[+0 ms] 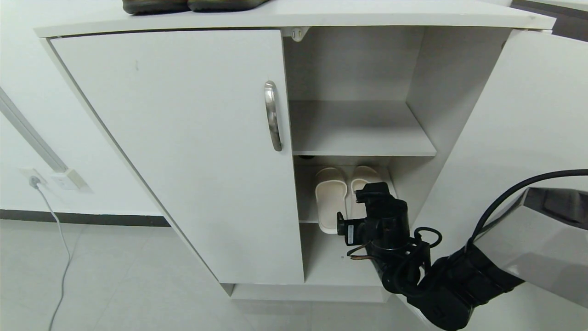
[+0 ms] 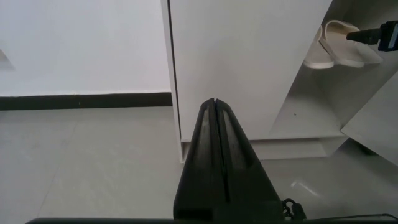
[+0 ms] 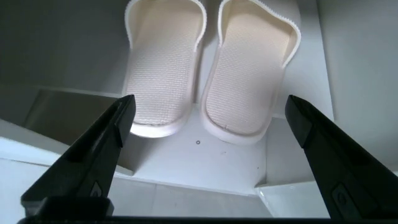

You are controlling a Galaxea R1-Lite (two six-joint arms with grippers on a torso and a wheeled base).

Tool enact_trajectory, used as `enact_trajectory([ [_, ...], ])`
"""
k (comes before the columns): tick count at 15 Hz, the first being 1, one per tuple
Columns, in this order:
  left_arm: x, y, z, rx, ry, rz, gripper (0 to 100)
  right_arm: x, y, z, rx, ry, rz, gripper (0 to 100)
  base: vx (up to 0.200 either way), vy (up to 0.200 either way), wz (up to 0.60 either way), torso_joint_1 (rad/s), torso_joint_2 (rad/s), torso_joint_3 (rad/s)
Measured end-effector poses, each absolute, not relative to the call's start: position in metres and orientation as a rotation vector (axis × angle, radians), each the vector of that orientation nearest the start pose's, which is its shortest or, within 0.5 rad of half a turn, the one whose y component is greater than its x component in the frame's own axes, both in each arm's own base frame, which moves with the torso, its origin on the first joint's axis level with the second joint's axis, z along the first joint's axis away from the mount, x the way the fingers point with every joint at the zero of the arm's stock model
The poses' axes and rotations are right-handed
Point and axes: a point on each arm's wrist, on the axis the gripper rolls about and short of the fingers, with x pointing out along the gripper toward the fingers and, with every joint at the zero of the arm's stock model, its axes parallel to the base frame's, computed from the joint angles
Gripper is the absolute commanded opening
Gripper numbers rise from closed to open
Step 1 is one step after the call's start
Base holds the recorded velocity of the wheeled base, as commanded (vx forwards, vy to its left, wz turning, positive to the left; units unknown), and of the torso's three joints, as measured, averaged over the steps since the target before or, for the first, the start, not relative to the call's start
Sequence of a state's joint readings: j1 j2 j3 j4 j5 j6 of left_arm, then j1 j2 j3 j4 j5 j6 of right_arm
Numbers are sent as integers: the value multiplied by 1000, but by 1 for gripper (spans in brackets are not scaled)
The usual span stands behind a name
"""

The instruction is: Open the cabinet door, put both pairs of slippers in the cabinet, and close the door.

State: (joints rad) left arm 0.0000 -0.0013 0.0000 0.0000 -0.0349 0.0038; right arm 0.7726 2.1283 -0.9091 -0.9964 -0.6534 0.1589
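Right tool (image 3: 210, 107): fingers apart, empty, just before cream slippers (image 3: 165, 68) on the lower shelf (image 1: 307, 202) of the cabinet (image 1: 294, 18). Right door (image 1: 519, 115) open. Left tool (image 2: 214, 106): fingers together, near the floor (image 2: 93, 162). Dark slippers (image 1: 193, 4) lie on the cabinet top.

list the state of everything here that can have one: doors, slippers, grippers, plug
right cabinet door, swung open
left cabinet door, shut
white slippers, side by side on the lower shelf, heels over its front edge
dark slippers, lying on the cabinet top, not yet inside
left gripper, shut, holding nothing
right gripper, open, empty, in front of the white slippers
wall plug, plugged in
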Motion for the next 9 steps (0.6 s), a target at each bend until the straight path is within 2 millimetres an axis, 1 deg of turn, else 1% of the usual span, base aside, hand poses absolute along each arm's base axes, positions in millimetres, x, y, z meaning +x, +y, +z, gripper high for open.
enact_trajectory([
  [5,-23,-1,75,4,-1,-35,0,282,260,97,15,175,113,100,0,0,0,0,0,0],
  [9,-23,-1,75,1,-1,-36,0,280,262,97,14,175,119,100,-200,0,0,6,2,4],
])
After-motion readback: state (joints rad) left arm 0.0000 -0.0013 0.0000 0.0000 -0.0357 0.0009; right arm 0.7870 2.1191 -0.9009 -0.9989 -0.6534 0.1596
